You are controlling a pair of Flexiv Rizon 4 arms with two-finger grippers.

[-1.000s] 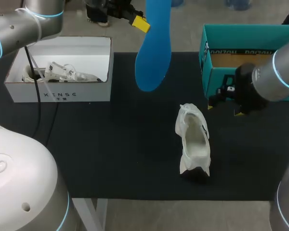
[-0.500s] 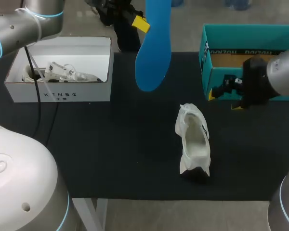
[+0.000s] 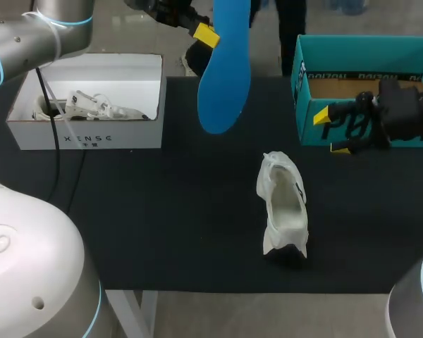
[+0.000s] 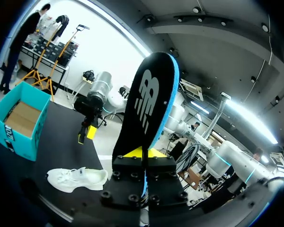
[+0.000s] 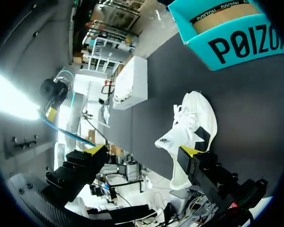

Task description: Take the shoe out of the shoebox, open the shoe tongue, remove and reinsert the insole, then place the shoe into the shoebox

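Head and wrist views, one moment. My left gripper [image 3: 204,34] is clamped on one end of the blue insole [image 3: 225,77], which hangs above the black mat [image 3: 162,211] between the white box [image 3: 84,135] and the teal shoebox [image 3: 366,44]; in the left wrist view the insole [image 4: 149,109] stands up from between the closed fingers of that gripper [image 4: 143,153], dark face toward the camera and blue at its edge. The white shoe [image 3: 283,204] lies on the mat, out of the shoebox, nearer my side than the insole, with its opening showing and apart from both grippers; it also appears beyond the insole in the left wrist view [image 4: 78,178] and ahead of the right fingers in the right wrist view [image 5: 191,130]. My right gripper [image 3: 330,132] is in front of the shoebox's front wall and covers part of it in the head view; its fingers stand wide apart with nothing between them [image 5: 142,150]. The shoebox [image 5: 227,40] is open-topped, its brown floor visible. The white box holds white shoe-like items [image 3: 92,105], and a black cable [image 3: 56,141] crosses its front wall.
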